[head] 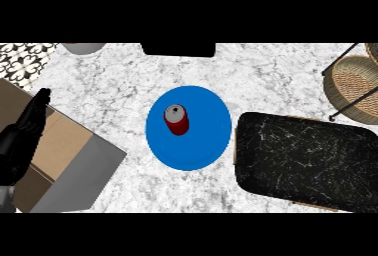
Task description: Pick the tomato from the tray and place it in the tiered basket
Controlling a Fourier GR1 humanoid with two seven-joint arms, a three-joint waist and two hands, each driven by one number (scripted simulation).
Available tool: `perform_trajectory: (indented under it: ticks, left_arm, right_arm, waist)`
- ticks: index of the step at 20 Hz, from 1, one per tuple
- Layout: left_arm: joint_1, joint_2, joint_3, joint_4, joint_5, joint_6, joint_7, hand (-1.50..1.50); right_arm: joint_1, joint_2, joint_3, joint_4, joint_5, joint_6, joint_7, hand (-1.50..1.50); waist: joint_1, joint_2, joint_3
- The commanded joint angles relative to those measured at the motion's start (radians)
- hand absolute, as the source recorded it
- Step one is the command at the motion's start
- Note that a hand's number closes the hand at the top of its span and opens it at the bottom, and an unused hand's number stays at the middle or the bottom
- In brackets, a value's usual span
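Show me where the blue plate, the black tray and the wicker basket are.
blue plate (196, 150): head view, bare lower part.
black tray (303, 160): head view, bare middle.
wicker basket (353, 81): head view, woven bowl.

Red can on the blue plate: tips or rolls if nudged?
The red can seems to stand upright, grey top showing, taller than wide: a high push would probably tip it. Once down, its round side would likely roll across the blue plate. It looks rigid, unlikely to flex when grasped.
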Motion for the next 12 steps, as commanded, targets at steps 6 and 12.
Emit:
perform_trajectory:
  ticks: [6, 12]
  left_arm:
    - [0.075, -0.023, -0.038, 0.131, 0.005, -0.006, 0.088, 0.00]
    - [0.072, -0.046, -0.051, 0.139, -0.005, 0.010, 0.101, 0.00]
  right_arm:
    - [-0.024, 0.026, -0.030, 0.252, -0.008, 0.148, 0.098, -1.50]
    - [-0.107, 0.057, -0.108, 0.276, -0.068, 0.101, 0.053, -1.50]
  waist:
    - [-0.009, 0.022, -0.025]
    - [-0.023, 0.012, -0.024]
